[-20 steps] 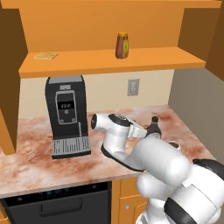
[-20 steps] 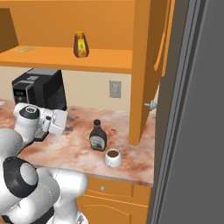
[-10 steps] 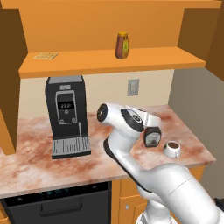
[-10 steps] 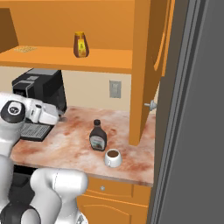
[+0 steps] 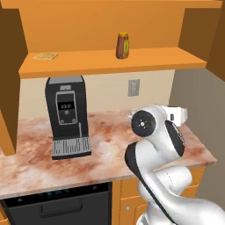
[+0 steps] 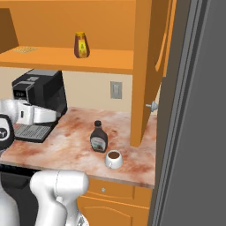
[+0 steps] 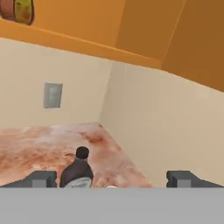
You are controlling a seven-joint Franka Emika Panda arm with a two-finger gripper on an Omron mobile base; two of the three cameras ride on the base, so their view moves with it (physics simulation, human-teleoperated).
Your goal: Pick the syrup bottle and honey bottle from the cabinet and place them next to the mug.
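Honey bottle (image 6: 80, 44) stands upright on the open shelf of the cabinet (image 6: 101, 61), well above the surface (image 6: 75, 145), with nothing close beside it; in the left base view it sits toward the middle of the shelf, far from a small flat tan thing (image 5: 45, 56) at the shelf's left end. Syrup bottle (image 6: 99, 137) is already down on the surface, upright and just beside the mug (image 6: 114, 159), which holds dark liquid, so by my reading half the job is done and the honey is what remains. The claw (image 7: 111, 178) has its two tips spread wide with nothing between them; seen from the hand camera it looks over the syrup bottle's black cap toward the corner of the wall, with the honey bottle's lower edge at the upper left. The honey bottle looks short, squat and light, likely rigid plastic with a smooth, somewhat slippery skin, and it narrows toward the yellowish cap. I would take it across the widest part of the belly, at the label, fingers level, rather than at the cap or neck, where it could slide out or tip. Being small and light, it could topple on the shelf if nudged before the fingers close. The coffee machine (image 6: 42, 95) stands below the shelf and is worth keeping clear of.
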